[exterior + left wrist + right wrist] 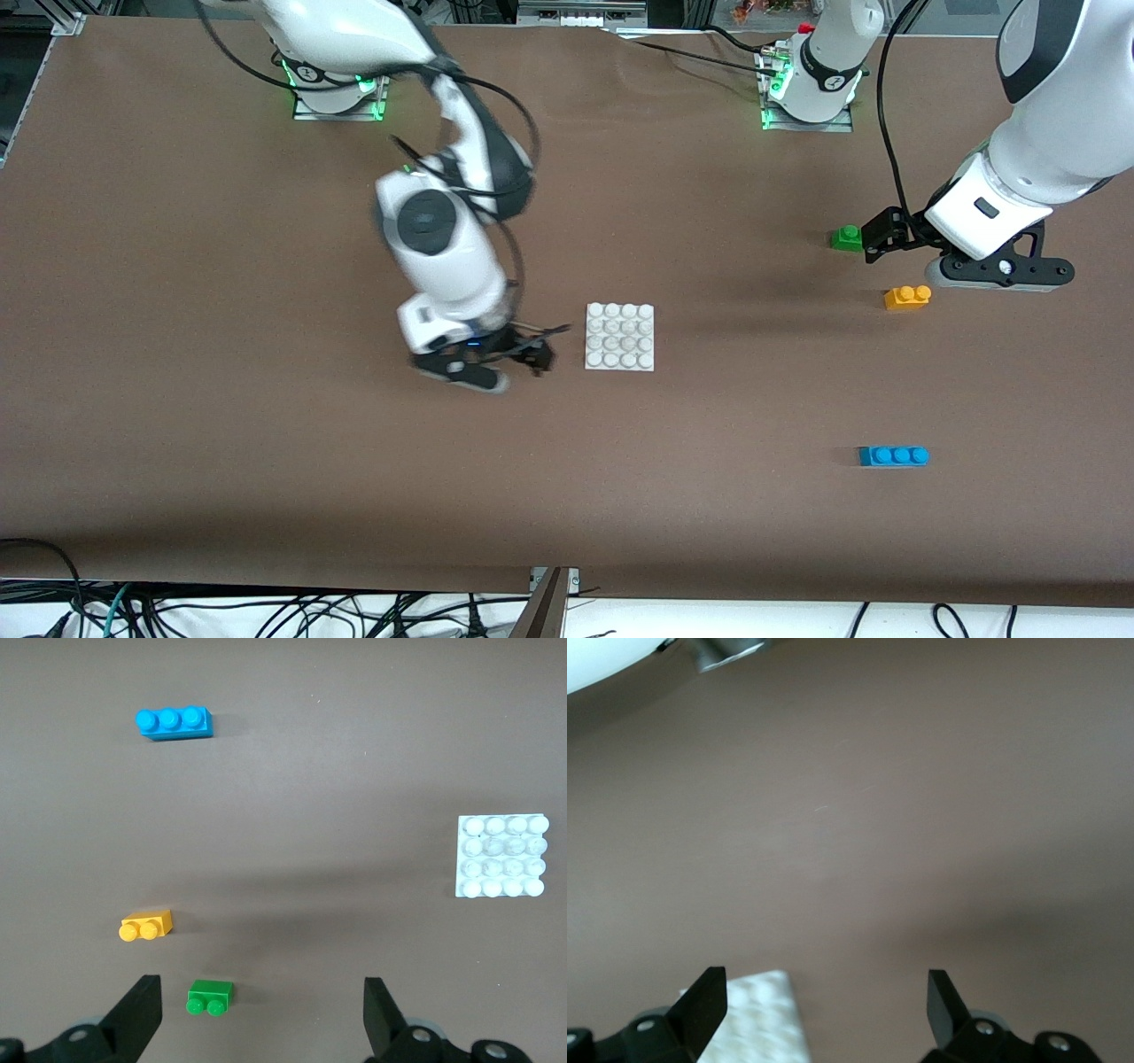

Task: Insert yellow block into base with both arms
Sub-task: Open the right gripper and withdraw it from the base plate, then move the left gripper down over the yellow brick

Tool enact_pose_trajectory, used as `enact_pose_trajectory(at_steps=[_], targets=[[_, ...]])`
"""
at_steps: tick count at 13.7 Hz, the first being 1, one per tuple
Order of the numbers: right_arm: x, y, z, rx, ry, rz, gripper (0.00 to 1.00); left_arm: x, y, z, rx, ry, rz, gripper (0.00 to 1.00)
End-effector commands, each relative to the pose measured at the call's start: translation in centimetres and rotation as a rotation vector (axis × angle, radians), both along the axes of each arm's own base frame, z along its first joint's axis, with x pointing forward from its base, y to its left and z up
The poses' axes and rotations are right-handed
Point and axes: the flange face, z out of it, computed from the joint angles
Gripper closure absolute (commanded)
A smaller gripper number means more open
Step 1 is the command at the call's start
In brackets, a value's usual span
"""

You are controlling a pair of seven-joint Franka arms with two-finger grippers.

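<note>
hovering wide open and empty, left gripper (257, 1019) suits grabbing yellow block (907, 297); right gripper (824, 1014), open too, flanks base (620, 337).

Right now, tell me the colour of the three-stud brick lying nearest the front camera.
Blue. The three-stud brick shows best in the left wrist view.
</note>
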Motion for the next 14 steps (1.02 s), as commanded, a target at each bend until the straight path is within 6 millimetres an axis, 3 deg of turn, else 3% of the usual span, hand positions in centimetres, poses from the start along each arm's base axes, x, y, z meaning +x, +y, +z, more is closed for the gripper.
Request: enact_pose_trajectory(at_steps=[1,4,6,9,11,14], targets=[[-1.4,-11.9,7.9,0.009,0.113,0.105,0.00,0.1,0.1,0.5,-0.018,0.011,-0.001,0.00],[-5.5,-24.3,14.4,-0.058,0.161,0.208,0.00,0.1,0.1,0.4,-0.018,0.013,-0.003,0.00],[-9.0,-28.4,16.5,-0.061,0.148,0.235,0.00,0.1,0.2,0.4,-0.017,0.013,0.000,0.00],[-8.7,-30.6,17.6,-0.108,0.137,0.251,0.00,0.2,0.7,0.2,-0.016,0.017,0.008,0.00],[-8.3,-30.8,18.1,-0.120,0.122,0.267,0.00,0.5,2.1,-0.2,-0.015,0.023,0.029,0.00],[-8.0,-30.8,18.2,-0.128,0.119,0.261,0.00,0.9,4.3,-2.6,0.012,0.065,0.051,0.00]])
